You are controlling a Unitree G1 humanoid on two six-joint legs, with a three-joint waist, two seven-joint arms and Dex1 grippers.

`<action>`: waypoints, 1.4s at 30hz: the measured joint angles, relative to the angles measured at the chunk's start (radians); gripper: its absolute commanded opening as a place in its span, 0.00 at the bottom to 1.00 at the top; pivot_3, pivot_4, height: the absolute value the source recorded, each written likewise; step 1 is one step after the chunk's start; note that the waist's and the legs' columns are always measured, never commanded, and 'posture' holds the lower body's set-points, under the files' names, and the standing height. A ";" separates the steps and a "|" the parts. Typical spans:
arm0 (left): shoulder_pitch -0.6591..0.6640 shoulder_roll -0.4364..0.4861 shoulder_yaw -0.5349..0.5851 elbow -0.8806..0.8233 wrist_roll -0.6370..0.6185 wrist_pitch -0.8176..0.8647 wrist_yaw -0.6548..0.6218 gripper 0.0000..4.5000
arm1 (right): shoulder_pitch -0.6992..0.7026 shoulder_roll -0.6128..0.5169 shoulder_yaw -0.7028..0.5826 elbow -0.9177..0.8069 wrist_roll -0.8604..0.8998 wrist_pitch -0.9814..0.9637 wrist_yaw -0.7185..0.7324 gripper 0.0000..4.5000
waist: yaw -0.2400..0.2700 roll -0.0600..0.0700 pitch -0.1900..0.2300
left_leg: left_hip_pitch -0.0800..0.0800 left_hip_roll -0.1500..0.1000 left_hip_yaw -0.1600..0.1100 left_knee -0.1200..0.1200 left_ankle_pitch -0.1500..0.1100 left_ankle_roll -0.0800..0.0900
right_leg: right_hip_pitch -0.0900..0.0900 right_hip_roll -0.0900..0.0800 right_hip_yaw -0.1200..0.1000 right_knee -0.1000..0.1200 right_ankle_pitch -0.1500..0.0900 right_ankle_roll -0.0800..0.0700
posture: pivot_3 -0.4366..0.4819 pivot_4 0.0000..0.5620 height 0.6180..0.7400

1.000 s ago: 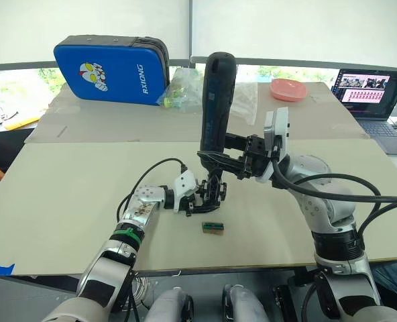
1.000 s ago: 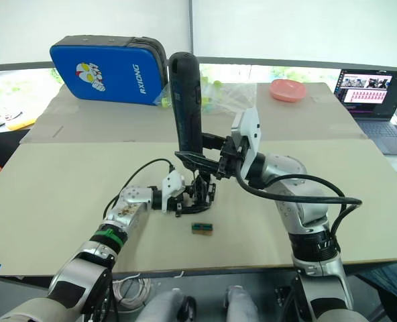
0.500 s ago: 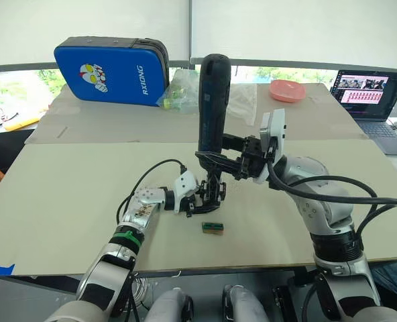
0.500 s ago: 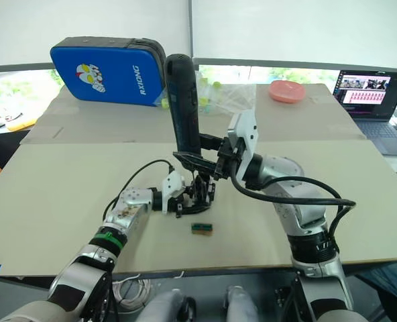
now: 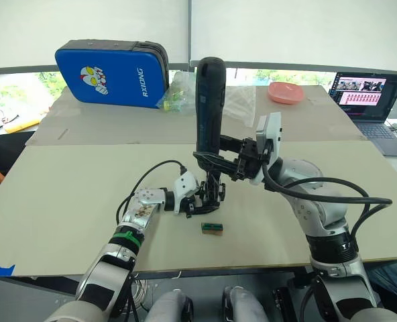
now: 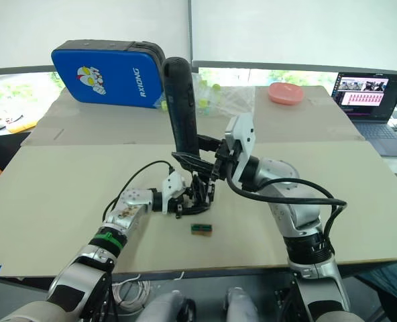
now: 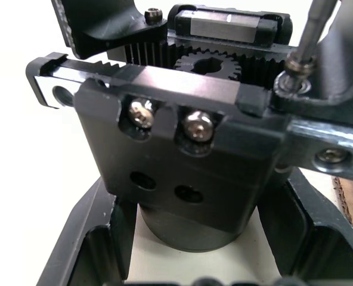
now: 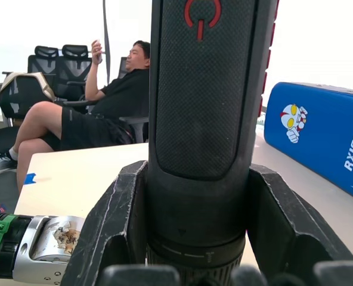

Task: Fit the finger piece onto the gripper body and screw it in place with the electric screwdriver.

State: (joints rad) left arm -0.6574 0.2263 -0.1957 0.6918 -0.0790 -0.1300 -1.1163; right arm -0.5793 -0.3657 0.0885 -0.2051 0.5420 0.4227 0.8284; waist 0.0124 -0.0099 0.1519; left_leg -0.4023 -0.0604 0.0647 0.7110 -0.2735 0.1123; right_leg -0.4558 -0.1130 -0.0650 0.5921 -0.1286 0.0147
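Beige table (image 5: 64, 194), green-brown block (image 5: 212, 228) near gripper body (image 5: 210, 194)

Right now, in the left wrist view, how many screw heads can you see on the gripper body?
5: two side by side on the front of the gripper body, one under the bit, one on the arm beside it, one black one at the upper left. Others may be hidden.

Close view of the gripper body (image 7: 182, 149) held between the two black fingers (image 7: 90, 238) of the left pincer (image 7: 194, 262), which close on its sides. The body's face carries two silver screws (image 7: 194, 125) side by side above two empty round holes (image 7: 142, 179). Behind them run toothed racks (image 7: 99, 64) meshing with a central gear (image 7: 201, 59). A thin metal bit (image 7: 310, 33) descends onto a screw (image 7: 294, 83) at one corner. Pale desk (image 7: 27, 155) surface lies beneath.
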 measured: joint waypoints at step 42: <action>0.016 0.012 -0.008 -0.046 -0.002 0.006 -0.006 0.52 | -0.128 -0.035 -0.049 -0.091 0.130 0.108 0.062 0.42 | 0.000 0.000 0.001 | -0.012 0.000 0.000 -0.001 -0.002 0.002 | -0.006 -0.001 -0.003 -0.006 0.001 0.000 | 0.48 0.27 1.00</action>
State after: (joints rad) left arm -0.6418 0.2385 -0.2039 0.6461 -0.0809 -0.1239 -1.1225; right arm -0.7071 -0.4004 0.0397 -0.2961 0.6717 0.5311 0.8899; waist 0.0121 -0.0098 0.1524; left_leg -0.4146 -0.0599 0.0647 0.7099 -0.2755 0.1146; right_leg -0.4615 -0.1137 -0.0678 0.5860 -0.1281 0.0144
